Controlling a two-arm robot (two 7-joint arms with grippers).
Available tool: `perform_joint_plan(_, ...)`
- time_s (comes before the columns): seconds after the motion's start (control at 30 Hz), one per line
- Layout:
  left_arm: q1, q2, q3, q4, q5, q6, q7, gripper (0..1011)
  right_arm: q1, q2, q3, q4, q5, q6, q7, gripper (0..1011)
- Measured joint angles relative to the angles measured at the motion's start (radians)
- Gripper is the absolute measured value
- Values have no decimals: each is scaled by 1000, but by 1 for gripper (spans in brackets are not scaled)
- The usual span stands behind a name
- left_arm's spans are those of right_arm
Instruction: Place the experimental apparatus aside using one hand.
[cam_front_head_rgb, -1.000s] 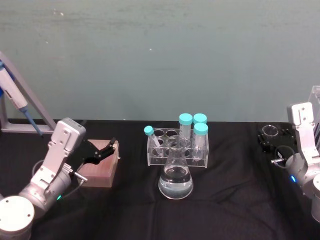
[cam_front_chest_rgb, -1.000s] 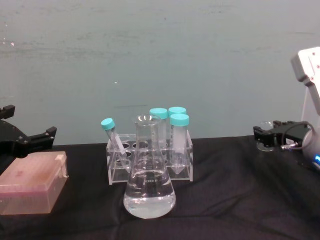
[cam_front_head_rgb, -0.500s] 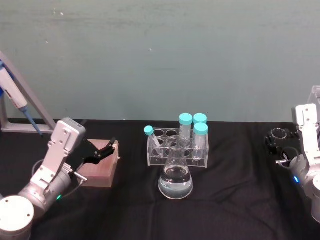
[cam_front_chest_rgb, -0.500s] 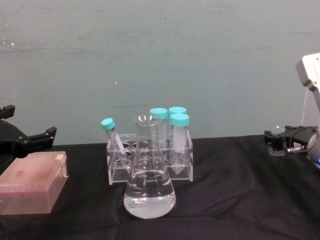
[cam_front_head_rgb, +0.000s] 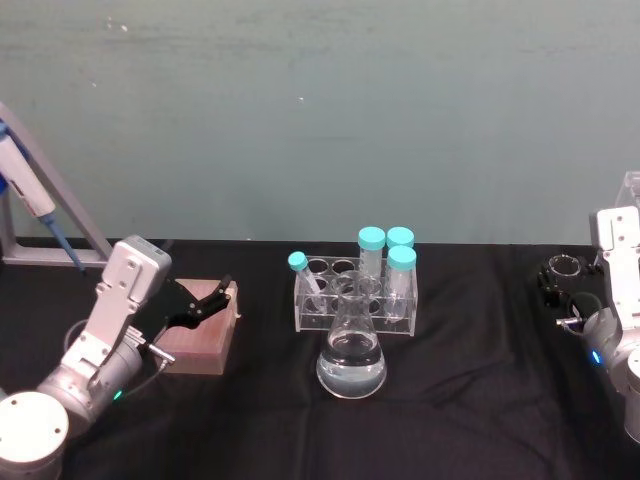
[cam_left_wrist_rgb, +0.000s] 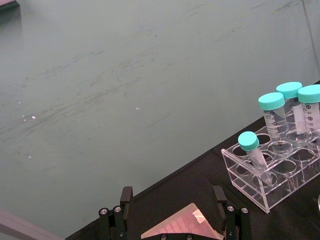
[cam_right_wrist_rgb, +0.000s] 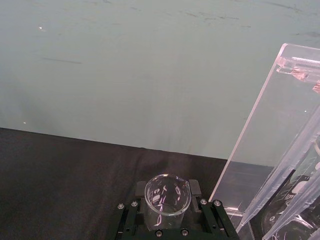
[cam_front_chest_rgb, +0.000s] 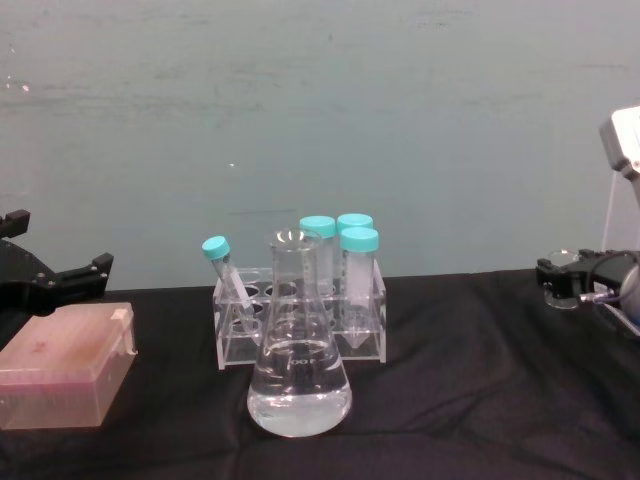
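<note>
At the front of the black table (cam_front_head_rgb: 470, 400), nearest the robot, a conical flask (cam_front_chest_rgb: 299, 370) is standing upright with clear liquid filling its wide base. Just behind it, and partly hidden by its neck in the chest view, a clear tube rack (cam_front_head_rgb: 355, 295) is holding three upright teal-capped tubes (cam_front_head_rgb: 386, 262) on its right side and one smaller capped tube (cam_left_wrist_rgb: 254, 155) leaning on its left. To the robot's left, well apart from the rack, a pink box (cam_front_chest_rgb: 62, 368) is lying flat on the cloth.

The left gripper (cam_front_head_rgb: 213, 297) is hovering just over the far edge of that box with its two black fingers spread wide and nothing between them.

Far over at the right edge of the table, well away from the flask and rack, the right gripper (cam_front_head_rgb: 560, 285) is clasping the small glass beaker (cam_right_wrist_rgb: 167, 195). Its fingers (cam_right_wrist_rgb: 141, 190) are pressing in on either side of the glass, and the beaker is sitting upright with its open mouth facing up. Whether the beaker is resting on the table or is lifted cannot be told. Just beside this gripper, on its outer side, the tall clear acrylic stand (cam_right_wrist_rgb: 270, 145) is rising at a tilt in the wrist view.

Behind everything, a plain teal wall (cam_front_head_rgb: 320, 120) is closing off the scene, with a blue pipette (cam_front_head_rgb: 25, 185) leaning on a grey frame at its far left.
</note>
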Motion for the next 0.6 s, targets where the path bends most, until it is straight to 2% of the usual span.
perform_joint_plan(0.6,0,0,0,0,0,0,0,1000,1,-10,34,10,-40,10,15,508)
